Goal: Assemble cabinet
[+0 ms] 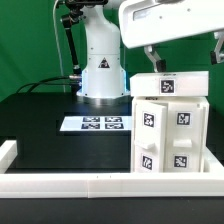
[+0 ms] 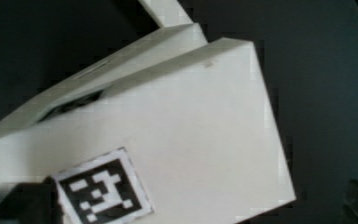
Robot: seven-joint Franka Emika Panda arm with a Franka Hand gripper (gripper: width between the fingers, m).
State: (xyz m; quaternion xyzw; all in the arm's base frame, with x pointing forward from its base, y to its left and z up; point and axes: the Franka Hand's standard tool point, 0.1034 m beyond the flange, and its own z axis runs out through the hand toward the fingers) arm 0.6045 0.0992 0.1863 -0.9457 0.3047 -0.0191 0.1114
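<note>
1. The cabinet (image 1: 170,125) stood upright at the exterior view's right, tucked into the border rails' (image 1: 100,185) corner, likely to brace it.
2. I, the gripper (image 1: 158,64), hung just above its top panel (image 2: 176,110), and my jaws were wide open.

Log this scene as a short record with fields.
cabinet: upright at the exterior view's right
gripper: right above the cabinet's top; wide open
marker board: flat on the table, beside the cabinet
rails: white, along the table's edges
wrist view: white panel with one tag, close up
</note>
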